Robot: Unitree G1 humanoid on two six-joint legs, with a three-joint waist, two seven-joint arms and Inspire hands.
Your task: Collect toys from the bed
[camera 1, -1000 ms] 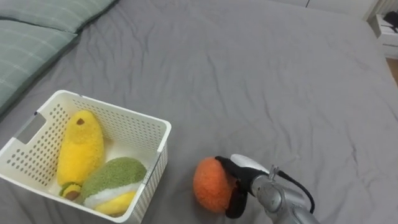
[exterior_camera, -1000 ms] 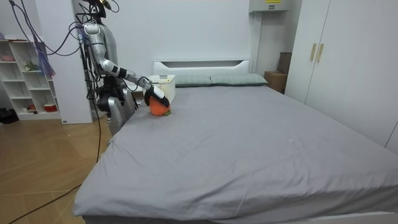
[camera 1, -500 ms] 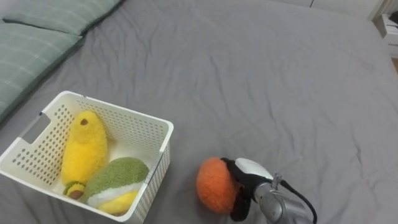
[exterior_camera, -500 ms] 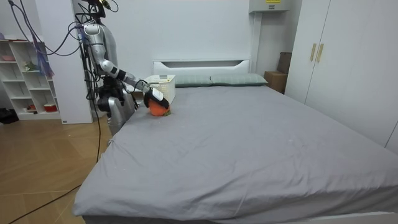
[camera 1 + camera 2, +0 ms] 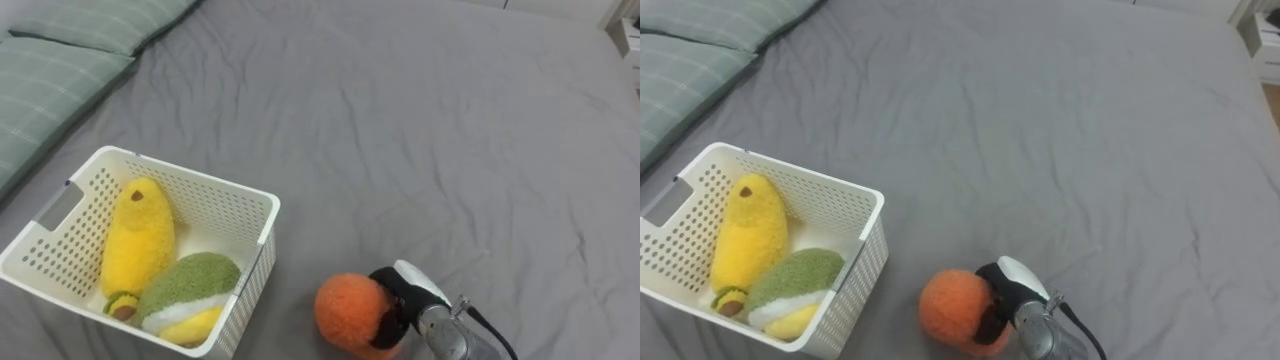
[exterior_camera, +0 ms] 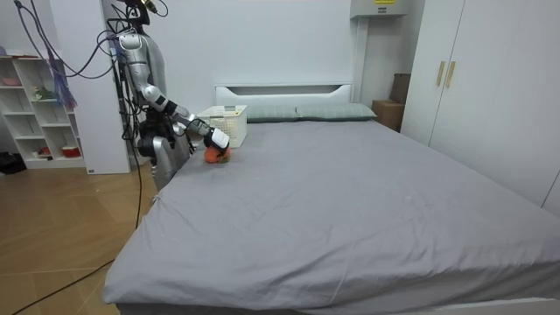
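Palm hidden: right hand [image 5: 408,290] closing on orange ball [image 5: 345,315].

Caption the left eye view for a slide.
Right hand closes on an orange plush ball beside a white basket holding two toys.

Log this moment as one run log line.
right hand: closing on orange plush | orange plush: beside white basket | white basket holds: yellow plush, green plush

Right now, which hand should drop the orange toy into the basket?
Right. The right hand is closing its fingers round the orange toy, and the white basket sits next to it on the bed, toward the robot's left, with room beside the yellow toy.
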